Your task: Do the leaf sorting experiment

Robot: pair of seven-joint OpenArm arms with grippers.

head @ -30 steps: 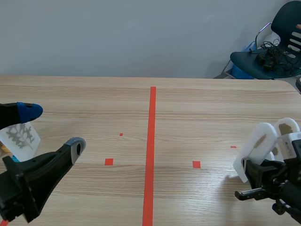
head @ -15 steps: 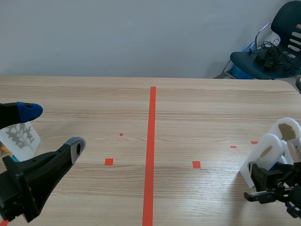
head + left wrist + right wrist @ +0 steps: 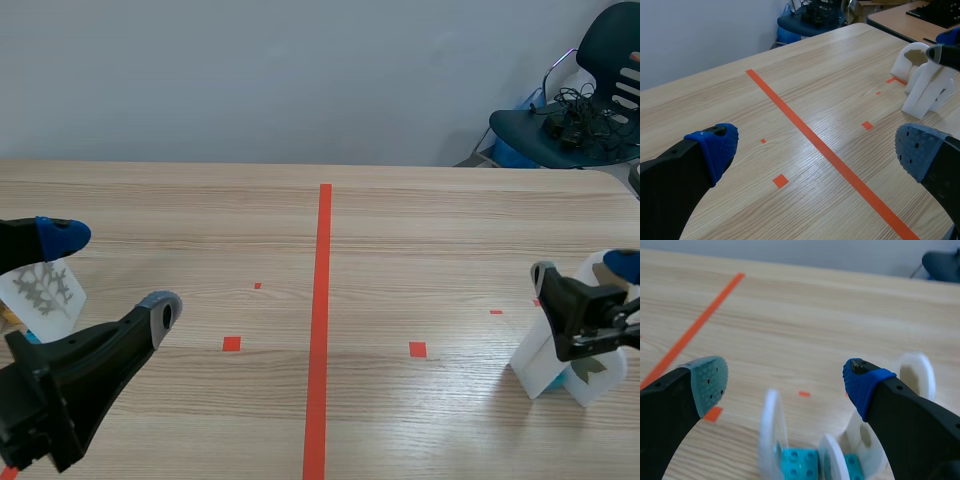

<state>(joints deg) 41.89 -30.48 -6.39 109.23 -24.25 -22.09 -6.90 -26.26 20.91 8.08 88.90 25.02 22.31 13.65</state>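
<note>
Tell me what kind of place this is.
Most likely a robotics lab or test room. A wooden table is marked with an orange-red tape line. Black robot arms come in from both sides, the left tool and right tool open. White leaf cards stand as test pieces.

Near the right edge of the worktop (image 3: pixel 420 240) stands a cluster of white rounded leaf plates (image 3: pixel 548 362). They are upright on edge, close together and roughly parallel, with thin gaps between them. They are slotted into a teal studded brick base (image 3: pixel 801 461). One plate's face shows a dark green leaf (image 3: pixel 590 366), and another carries a brownish leaf (image 3: pixel 914 50). Well apart from them, at the worktop's left edge, a separate white leaf card (image 3: pixel 44 290) stands tilted. It bears a grey, deeply lobed leaf silhouette, and a bit of teal shows just below it.
</note>
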